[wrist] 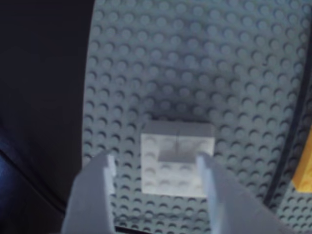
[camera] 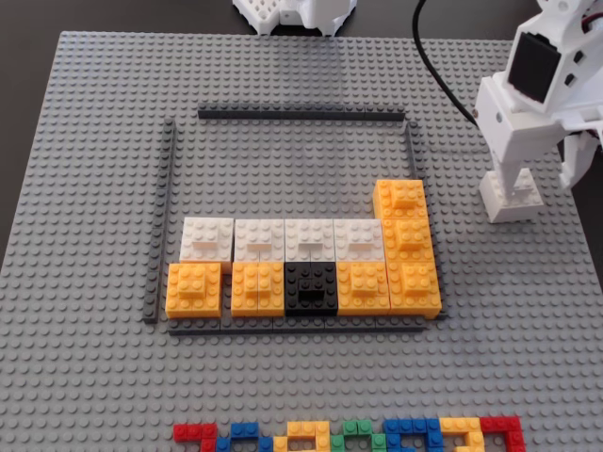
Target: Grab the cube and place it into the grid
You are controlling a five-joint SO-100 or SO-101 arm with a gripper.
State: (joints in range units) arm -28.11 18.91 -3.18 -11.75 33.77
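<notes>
I had the grey baseplate (camera: 94,141) filling most of the fixed view, with the grid (camera: 301,115) well off to the left of my claw (camera: 513,193) there, outlined by dark bars and already holding a row of white blocks (camera: 283,239) above orange blocks (camera: 386,287) and one black block (camera: 311,287). The claw stood outside that outline, low over the plate.

In the wrist view the cube (wrist: 178,165) sat on the studs directly ahead of the claw (wrist: 158,168), and the jaws stood parted, one on each side of it, gripping nothing that I could see.

My worry was the grip. The left finger (wrist: 100,195) looked clear of the cube while the right finger (wrist: 214,187) overlapped its corner, so closing might have pushed it sideways or twisted it. If the studs held it fast, a pinch on the small raised brick alone might have slipped off.
</notes>
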